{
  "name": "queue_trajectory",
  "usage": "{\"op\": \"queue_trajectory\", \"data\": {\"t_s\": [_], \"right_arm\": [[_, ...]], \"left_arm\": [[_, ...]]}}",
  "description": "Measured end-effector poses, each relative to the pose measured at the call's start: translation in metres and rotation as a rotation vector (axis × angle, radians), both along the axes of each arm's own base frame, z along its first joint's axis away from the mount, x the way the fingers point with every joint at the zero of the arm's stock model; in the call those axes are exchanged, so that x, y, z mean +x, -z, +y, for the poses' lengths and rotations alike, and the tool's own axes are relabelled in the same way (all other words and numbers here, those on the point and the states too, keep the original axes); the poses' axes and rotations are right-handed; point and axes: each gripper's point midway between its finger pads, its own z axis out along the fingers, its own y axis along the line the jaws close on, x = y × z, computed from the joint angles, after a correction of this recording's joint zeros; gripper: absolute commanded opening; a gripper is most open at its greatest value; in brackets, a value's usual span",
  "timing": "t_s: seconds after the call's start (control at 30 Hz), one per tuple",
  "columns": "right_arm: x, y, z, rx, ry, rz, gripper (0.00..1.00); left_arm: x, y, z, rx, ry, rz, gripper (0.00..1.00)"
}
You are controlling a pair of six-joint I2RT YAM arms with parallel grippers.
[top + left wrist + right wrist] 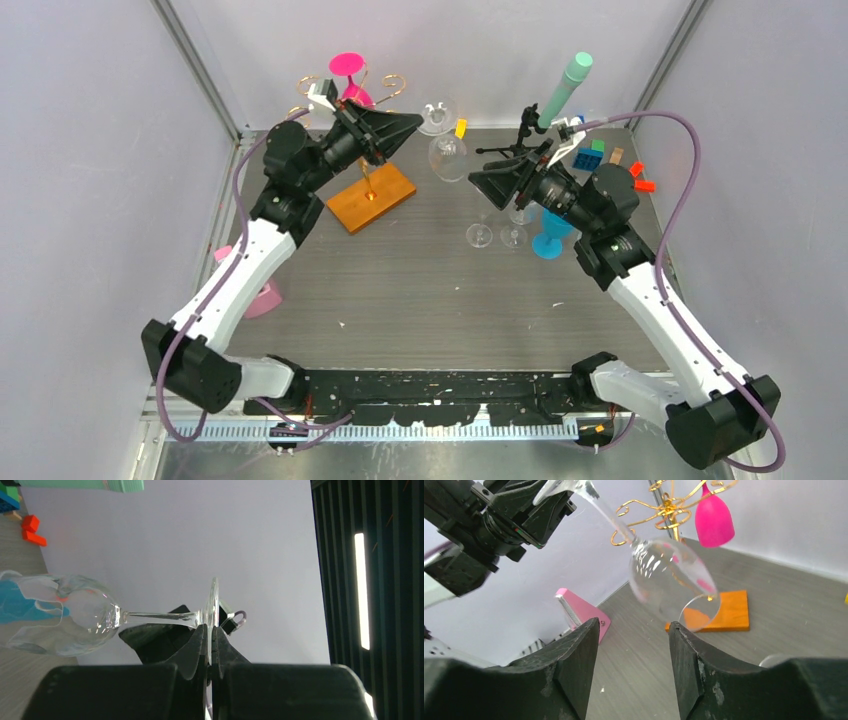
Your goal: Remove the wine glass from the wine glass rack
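A clear wine glass (447, 158) hangs tilted in the air, off the wine glass rack (368, 196), which is a gold wire tree on an orange base. My left gripper (210, 627) is shut on the edge of the glass's round foot (214, 600). Its stem runs away to the bowl (85, 617). In the right wrist view the bowl (669, 577) floats just ahead of my right gripper (634, 626), which is open with nothing between its fingers. A pink wine glass (714, 517) hangs upside down on the rack (669, 507).
A black tripod stand carrying a teal cylinder (565, 88) rises at the back right, beside coloured blocks (590, 155). A blue goblet (550, 240) and two small clear glasses (480, 235) stand under the right arm. A pink object (262, 295) sits at the table's left edge.
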Motion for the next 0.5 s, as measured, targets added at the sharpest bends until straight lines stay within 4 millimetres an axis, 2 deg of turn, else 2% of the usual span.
{"op": "queue_trajectory", "data": {"t_s": [0.13,0.27,0.5], "right_arm": [[-0.003,-0.007,0.013,-0.040,-0.048,-0.113,0.58],[-0.010,-0.009,0.032,-0.073,-0.120,-0.209,0.60],[-0.019,-0.008,0.064,-0.120,-0.209,-0.307,0.61]], "left_arm": [[-0.021,-0.002,0.006,0.010,0.023,0.008,0.00],[-0.038,0.006,0.010,0.024,0.044,0.035,0.00],[-0.042,0.035,0.006,0.059,0.065,0.116,0.00]]}}
